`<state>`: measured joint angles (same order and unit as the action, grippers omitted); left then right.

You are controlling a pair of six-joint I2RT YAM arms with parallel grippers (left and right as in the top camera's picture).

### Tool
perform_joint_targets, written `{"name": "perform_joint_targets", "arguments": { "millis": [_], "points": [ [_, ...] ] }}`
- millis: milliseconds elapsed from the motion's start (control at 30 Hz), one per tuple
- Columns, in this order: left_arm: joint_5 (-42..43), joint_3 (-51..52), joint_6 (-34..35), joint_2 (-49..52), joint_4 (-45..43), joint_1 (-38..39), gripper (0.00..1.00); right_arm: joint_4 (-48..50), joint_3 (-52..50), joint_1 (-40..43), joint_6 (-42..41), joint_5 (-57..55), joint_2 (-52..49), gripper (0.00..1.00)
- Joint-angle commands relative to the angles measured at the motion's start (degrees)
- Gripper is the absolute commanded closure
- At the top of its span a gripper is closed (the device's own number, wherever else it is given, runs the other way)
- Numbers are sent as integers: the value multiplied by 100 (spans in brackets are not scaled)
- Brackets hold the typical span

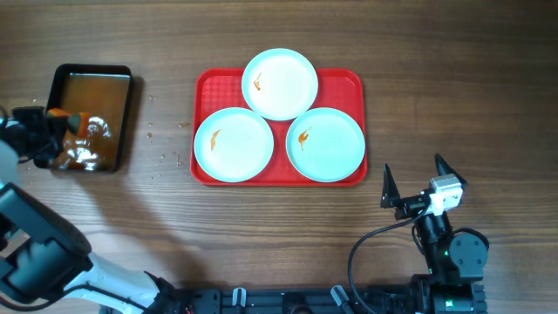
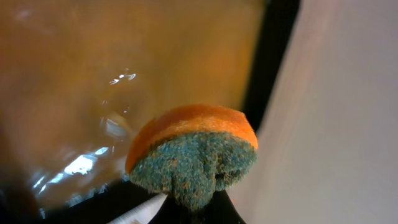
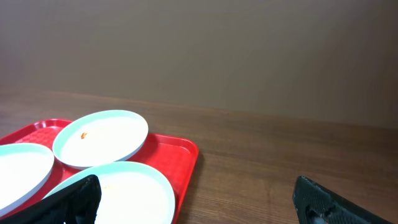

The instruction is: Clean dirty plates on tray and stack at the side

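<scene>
Tray: the red tray (image 1: 214, 87) is sitting at the middle of the table (image 1: 453, 70), slightly above centre in the overhead view, and is carrying all three plates.
Top plate: the top plate (image 1: 280, 84) is lying at the tray's upper edge, overhanging the rim a little, and is showing an orange smear (image 1: 259, 84) on its left part.
Lower-left plate: the lower-left plate (image 1: 234, 145) is resting flat on the tray, with an orange smear (image 1: 214, 138) near its left side.
Lower-right plate: the lower-right plate (image 1: 325, 144) is sitting just beside it, also carrying a smear (image 1: 303, 138) at its left.
Pan: a black pan (image 1: 91, 69) is standing at the upper left of the frame, well apart from the tray, and is holding brownish water (image 1: 96, 96) with bright glints.
Left hand: the left hand (image 1: 51, 122) is reaching over the pan's lower-left corner, clenched on a sponge (image 2: 193, 152) with an orange back and a green scouring face; whether it is touching the water I cannot tell.
Right hand: the right hand (image 1: 417, 181) is hovering at the lower right, fingers spread wide, grasping nothing.
Table: small droplets (image 1: 161, 157) are lying between pan and tray.
</scene>
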<state>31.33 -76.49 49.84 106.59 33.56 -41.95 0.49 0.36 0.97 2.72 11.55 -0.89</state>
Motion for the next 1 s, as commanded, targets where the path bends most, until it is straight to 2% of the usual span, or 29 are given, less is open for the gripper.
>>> {"name": "perform_joint_targets", "arguments": {
  "millis": [0, 100, 200, 233, 333, 400, 467, 633, 700, 833, 900, 967],
  "points": [
    [-868, 13, -1172, -184, -459, 492, 96, 33, -7, 35, 26, -33, 35, 0],
    [-868, -321, -1366, -782, -570, 549, 96, 33, -7, 35, 26, -33, 35, 0],
    [-933, -363, -1429, -1399, -1069, 645, 96, 33, -7, 35, 24, -33, 35, 0],
    [-1298, -304, -1832, -1340, -1049, 796, 96, 33, -7, 35, 26, -33, 35, 0],
    [-2192, 120, -2083, -339, -1261, 1187, 96, 33, -7, 35, 26, -33, 35, 0],
    [-1939, 116, -2616, 258, -1458, 1200, 96, 33, -7, 35, 26, -33, 35, 0],
    [-1786, -35, -2649, -46, -1491, 1088, 96, 33, -7, 35, 26, -33, 35, 0],
    [-1788, -236, -2653, -1641, -1838, 1165, 96, 33, -7, 35, 26, -33, 35, 0],
    [-2020, -85, -2734, -1438, -1840, 1375, 96, 33, -7, 35, 26, -33, 35, 0],
    [-2221, 160, -2736, 205, -1613, 1362, 96, 33, -7, 35, 26, -33, 35, 0],
    [-2046, 116, -2712, 33, -1578, 1233, 96, 33, -7, 35, 26, -33, 35, 0],
    [-1860, -39, -2706, -704, -1626, 1161, 96, 33, -7, 35, 26, -33, 35, 0]
  ]
}}
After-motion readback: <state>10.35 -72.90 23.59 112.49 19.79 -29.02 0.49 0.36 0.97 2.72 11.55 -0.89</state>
